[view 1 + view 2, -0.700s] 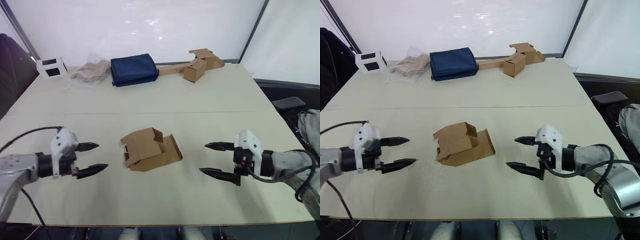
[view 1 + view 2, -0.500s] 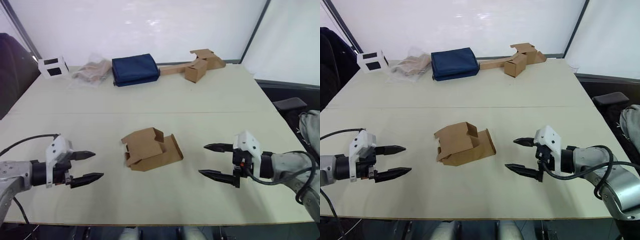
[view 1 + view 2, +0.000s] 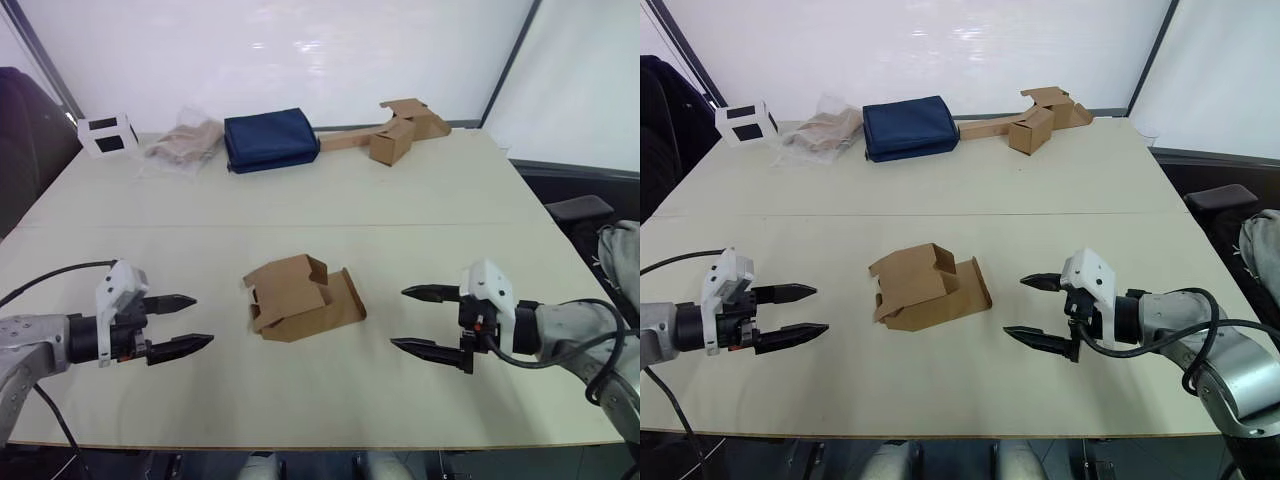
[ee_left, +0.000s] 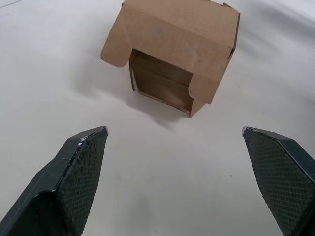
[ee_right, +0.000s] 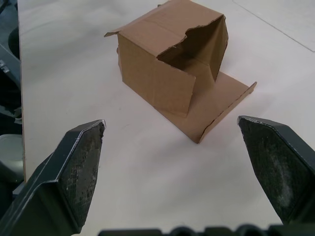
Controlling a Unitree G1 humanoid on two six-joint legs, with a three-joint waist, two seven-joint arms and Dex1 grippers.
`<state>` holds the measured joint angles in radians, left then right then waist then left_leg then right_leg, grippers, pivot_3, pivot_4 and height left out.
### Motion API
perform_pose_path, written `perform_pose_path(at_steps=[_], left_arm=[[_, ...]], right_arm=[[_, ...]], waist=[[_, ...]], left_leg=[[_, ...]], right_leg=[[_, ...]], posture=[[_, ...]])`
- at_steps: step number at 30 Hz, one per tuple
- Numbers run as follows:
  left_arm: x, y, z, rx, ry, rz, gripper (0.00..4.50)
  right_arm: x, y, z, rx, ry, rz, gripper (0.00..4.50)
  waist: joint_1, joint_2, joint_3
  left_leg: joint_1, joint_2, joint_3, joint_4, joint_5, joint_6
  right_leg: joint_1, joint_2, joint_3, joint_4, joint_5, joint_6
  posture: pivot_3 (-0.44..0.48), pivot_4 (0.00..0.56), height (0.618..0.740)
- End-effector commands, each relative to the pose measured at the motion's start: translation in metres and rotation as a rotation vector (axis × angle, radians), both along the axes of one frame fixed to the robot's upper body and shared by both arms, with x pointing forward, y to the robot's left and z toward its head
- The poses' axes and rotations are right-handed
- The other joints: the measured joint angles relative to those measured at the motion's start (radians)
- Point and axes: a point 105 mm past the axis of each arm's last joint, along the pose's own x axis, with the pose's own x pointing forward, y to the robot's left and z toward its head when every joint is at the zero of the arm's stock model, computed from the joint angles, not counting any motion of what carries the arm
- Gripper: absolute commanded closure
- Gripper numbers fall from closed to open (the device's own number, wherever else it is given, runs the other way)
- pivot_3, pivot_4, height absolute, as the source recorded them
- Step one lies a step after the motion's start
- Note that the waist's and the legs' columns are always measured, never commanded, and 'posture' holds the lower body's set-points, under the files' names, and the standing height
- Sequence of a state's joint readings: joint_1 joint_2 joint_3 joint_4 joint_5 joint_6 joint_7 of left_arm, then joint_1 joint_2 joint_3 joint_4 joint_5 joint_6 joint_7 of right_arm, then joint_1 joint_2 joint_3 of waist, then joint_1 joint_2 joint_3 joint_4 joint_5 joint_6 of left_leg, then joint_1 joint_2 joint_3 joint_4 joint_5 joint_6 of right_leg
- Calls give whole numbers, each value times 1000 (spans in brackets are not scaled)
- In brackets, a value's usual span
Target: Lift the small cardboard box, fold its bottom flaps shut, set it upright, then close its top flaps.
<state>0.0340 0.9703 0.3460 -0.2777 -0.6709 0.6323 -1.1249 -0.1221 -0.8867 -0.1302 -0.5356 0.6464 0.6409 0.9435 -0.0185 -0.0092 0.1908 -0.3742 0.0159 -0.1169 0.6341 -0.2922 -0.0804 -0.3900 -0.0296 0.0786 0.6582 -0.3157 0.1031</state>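
1. The box (image 3: 302, 298) lies on its side near the middle of the desk (image 3: 420, 200), between the two grippers and touched by neither. Both ends are open; one flap (image 5: 216, 105) lies flat on the desk toward the right gripper, and a notched flap (image 4: 209, 86) hangs over the end facing the left gripper.
2. The left gripper (image 3: 180, 325) and right gripper (image 3: 425, 320) hover low at either side, each with its jaws spread wide and holding nothing.
3. Likely slip: the box is light and rests on a smooth desk, so if one gripper reaches it before the other, it will probably slide or turn instead of being caught.
4. Crush risk: the walls are thin, with both ends open. A squeeze across unsupported walls could fold the box into a slant, making the flaps hard to close later.
5. Flap snag: a fingertip coming in low from the right may ride onto the flat flap and pin it, or push it under the box.
6. Wrong target: a second box (image 3: 392, 140) joined to a long strip sits at the far edge beside a blue pouch (image 3: 268, 138); it is well apart, so confusion seems unlikely.
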Motion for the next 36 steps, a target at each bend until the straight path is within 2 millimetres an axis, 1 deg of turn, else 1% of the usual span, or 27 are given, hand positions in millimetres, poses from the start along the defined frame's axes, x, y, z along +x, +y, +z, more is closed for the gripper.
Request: perform_pose_path(at_steps=[1,4,6,8,11,14,16,17,19,22,26,30,33,36], left_arm=[[0,1,5,18,13,-20,0],[2,-1,5,-35,51,-16,0],[3,-2,2,-73,116,-2,0],[4,-5,-5,-141,260,34,0],[11,-13,0,-329,403,61,0],[16,-20,-4,-483,570,89,0],[21,-25,-10,-567,661,110,0],[28,-27,-13,-624,697,129,0],[36,-33,-23,-658,806,151,0],[48,-42,-24,-725,807,158,0],[65,-49,-24,-801,817,179,0],[71,-56,-23,-829,819,168,0],[77,-70,-17,-879,824,127,0],[80,-79,-13,-898,828,98,0]], right_arm=[[1,4,7,15,-40,7,22],[1,5,4,12,-43,4,22],[2,8,5,23,-50,-1,22],[2,11,5,29,-54,-1,22],[2,13,4,31,-55,-1,22],[2,15,2,31,-58,-1,22],[3,16,3,36,-66,-9,22],[3,16,3,39,-71,-19,22],[-1,18,3,46,-70,-28,22],[-8,23,0,42,-70,-21,22],[-10,26,1,50,-82,-41,22],[-11,26,0,43,-87,-50,22],[-11,24,0,35,-97,-68,22],[-10,23,1,34,-102,-78,22]], waist=[[0,0,0],[-1,0,0],[-1,0,0],[-2,0,0],[-1,0,0],[-1,0,0],[-3,-2,0],[-4,-1,0],[-1,-2,0],[-1,-2,-1],[-1,-2,-1],[0,-2,-1],[1,-2,-1],[5,-3,-1]], left_leg=[[0,0,0,0,0,0],[0,0,0,0,0,0],[0,0,0,2,0,0],[1,0,0,3,0,0],[0,0,0,6,0,0],[0,0,-2,11,0,0],[0,-1,-2,13,0,0],[0,-1,-2,13,0,0],[0,-1,-2,13,0,0],[-1,-1,-4,13,0,0],[-1,-1,-4,13,2,-3],[-1,-1,-4,13,3,-5],[-1,-1,-4,12,3,-6],[-1,-2,-4,13,3,-6]], right_leg=[[0,0,0,1,0,0],[-1,0,0,3,0,0],[-1,1,0,4,0,0],[0,1,0,5,0,0],[0,1,0,7,0,0],[1,2,-1,9,0,0],[1,2,-1,10,0,0],[1,2,-1,10,0,0],[1,2,-1,11,0,0],[1,2,-2,11,0,0],[1,1,-2,11,0,0],[1,1,-2,11,0,0],[1,1,-2,11,0,0],[1,0,-2,11,1,1]], posture=[[0,150,740],[0,150,740],[0,150,740],[0,150,740],[0,150,740],[0,150,740],[0,150,740],[0,150,740],[0,150,740],[0,150,740],[0,150,740],[0,150,740],[0,150,740],[0,150,740]])
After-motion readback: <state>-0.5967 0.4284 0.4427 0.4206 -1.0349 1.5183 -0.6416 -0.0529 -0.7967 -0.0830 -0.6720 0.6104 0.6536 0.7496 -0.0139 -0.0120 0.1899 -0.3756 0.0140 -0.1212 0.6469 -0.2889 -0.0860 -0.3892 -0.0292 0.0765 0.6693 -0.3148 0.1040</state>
